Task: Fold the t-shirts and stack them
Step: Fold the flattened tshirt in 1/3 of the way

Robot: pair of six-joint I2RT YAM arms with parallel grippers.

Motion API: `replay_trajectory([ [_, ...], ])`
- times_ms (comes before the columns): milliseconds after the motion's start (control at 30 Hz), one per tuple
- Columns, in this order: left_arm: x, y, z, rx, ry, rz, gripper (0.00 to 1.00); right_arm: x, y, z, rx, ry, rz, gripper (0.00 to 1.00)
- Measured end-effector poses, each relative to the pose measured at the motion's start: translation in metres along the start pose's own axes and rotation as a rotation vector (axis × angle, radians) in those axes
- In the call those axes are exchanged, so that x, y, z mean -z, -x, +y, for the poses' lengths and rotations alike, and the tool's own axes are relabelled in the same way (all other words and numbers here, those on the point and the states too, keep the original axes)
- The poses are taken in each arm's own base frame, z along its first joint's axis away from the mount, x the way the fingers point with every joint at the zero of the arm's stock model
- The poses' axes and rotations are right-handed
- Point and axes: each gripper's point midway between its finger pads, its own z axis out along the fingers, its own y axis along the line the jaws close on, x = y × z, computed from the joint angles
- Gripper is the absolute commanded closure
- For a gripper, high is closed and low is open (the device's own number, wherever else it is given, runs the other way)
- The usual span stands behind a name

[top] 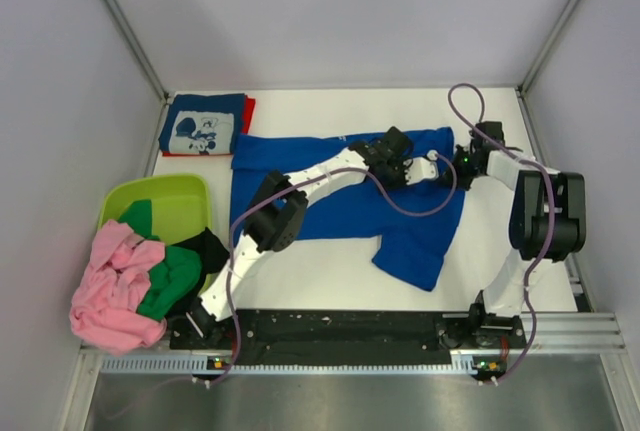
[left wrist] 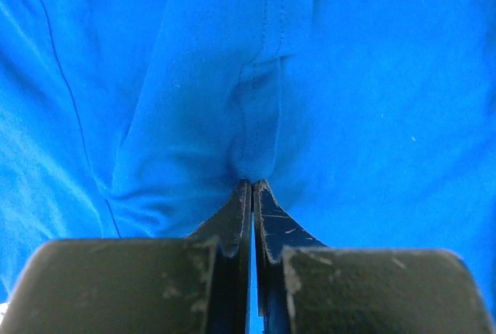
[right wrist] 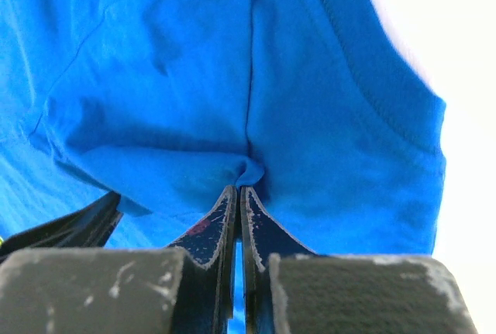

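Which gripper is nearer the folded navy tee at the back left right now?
Left. The left gripper pinches the blue shirt to the right of the navy tee; the right gripper pinches it just beyond, farther right.

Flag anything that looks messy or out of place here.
The pink t-shirt and green t-shirt spill crumpled over the near rim of the lime-green tub at the left. The royal blue t-shirt lies skewed, one sleeve jutting nearward.
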Motion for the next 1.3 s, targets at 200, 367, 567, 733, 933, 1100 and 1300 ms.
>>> replay_trajectory([
  [200,0.028,-0.009,-0.007,-0.019,-0.016,0.015,1.0,0.02,-0.014,0.001,0.019,0.012,-0.012,1.0],
  [367,0.056,-0.012,-0.009,-0.036,-0.038,-0.013,1.0,0.023,-0.037,-0.002,0.027,0.008,0.018,1.0],
  [567,0.057,-0.019,-0.011,-0.037,-0.065,-0.003,0.7,0.019,-0.055,-0.008,0.023,-0.007,0.064,0.82],
  [733,0.061,-0.025,-0.019,-0.048,-0.116,0.032,0.36,0.025,-0.054,-0.007,0.037,-0.014,0.049,0.5],
  [933,0.093,-0.033,-0.024,-0.036,-0.148,0.041,0.34,0.083,-0.029,0.021,0.231,0.02,-0.151,0.43],
  [1100,0.187,-0.071,-0.019,-0.004,-0.111,0.035,0.34,0.149,-0.036,0.092,0.641,0.204,-0.356,0.43],
  [1300,0.272,-0.172,-0.025,0.12,-0.033,0.123,0.36,0.15,-0.084,0.106,1.112,0.251,-0.277,0.36],
])
